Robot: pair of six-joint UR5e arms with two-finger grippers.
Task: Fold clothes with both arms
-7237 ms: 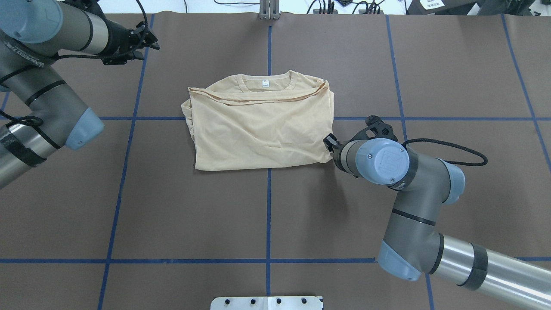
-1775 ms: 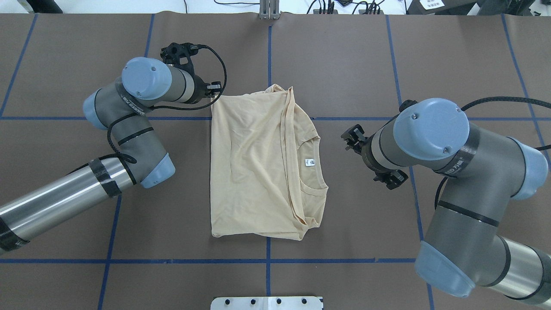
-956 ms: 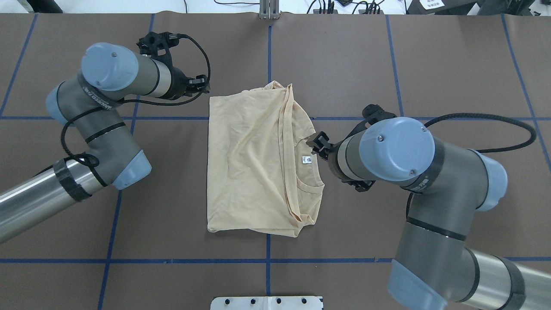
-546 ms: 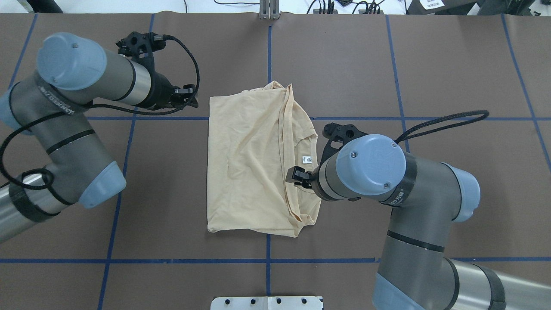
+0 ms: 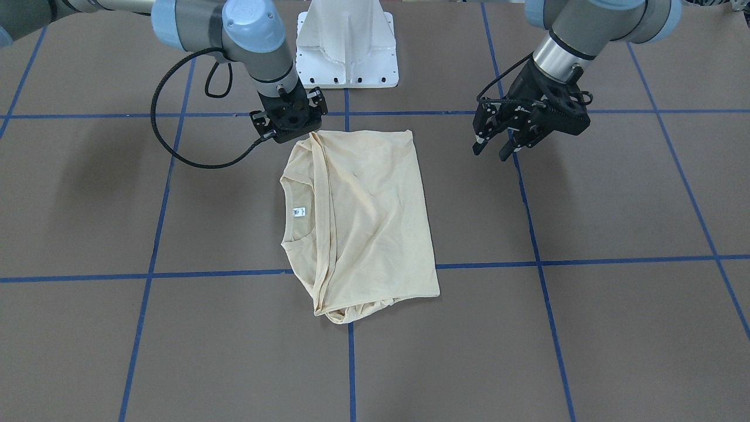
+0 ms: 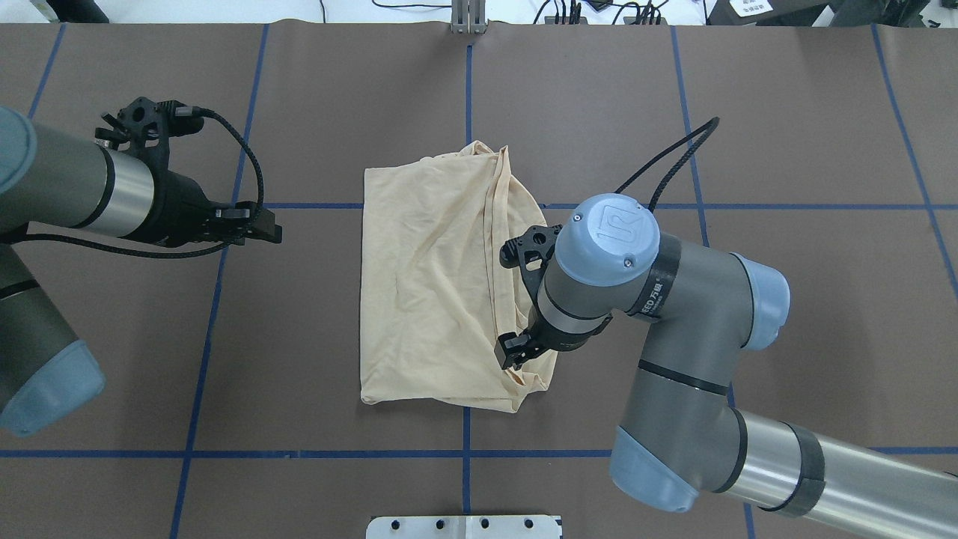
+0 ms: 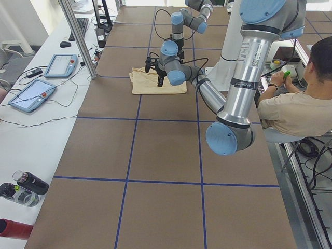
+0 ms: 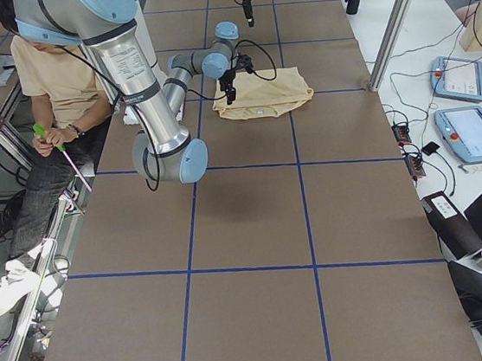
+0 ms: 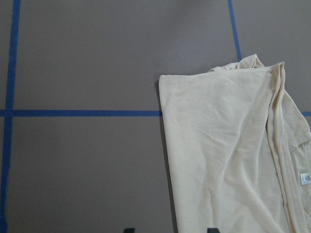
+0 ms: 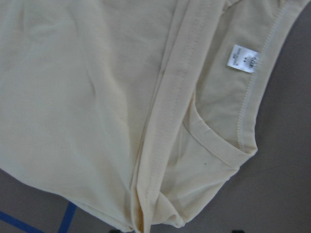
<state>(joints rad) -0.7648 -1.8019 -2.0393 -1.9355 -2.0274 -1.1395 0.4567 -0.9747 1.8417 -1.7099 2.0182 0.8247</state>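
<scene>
The T-shirt (image 6: 430,292) lies flat at the centre of the tabletop (image 6: 786,135). It is folded into a rectangle, with the collar and neck label (image 5: 299,212) along the edge on the robot's right.

Judging by its wrinkles and drape, the fabric is thin, light and limp. It offers no stiffness, and the stacked layers are likely to slide apart. Take hold at the corners and pinch all layers together, preferably the two corners of the collar-side edge.

The right claw (image 6: 512,352) sits directly over the collar-side corner nearest the robot. It is released, with its fingers wide apart. The left claw (image 5: 491,149) hangs released over bare tabletop, well apart from the shirt.

The chest print and both sleeves are hidden inside the fold.
</scene>
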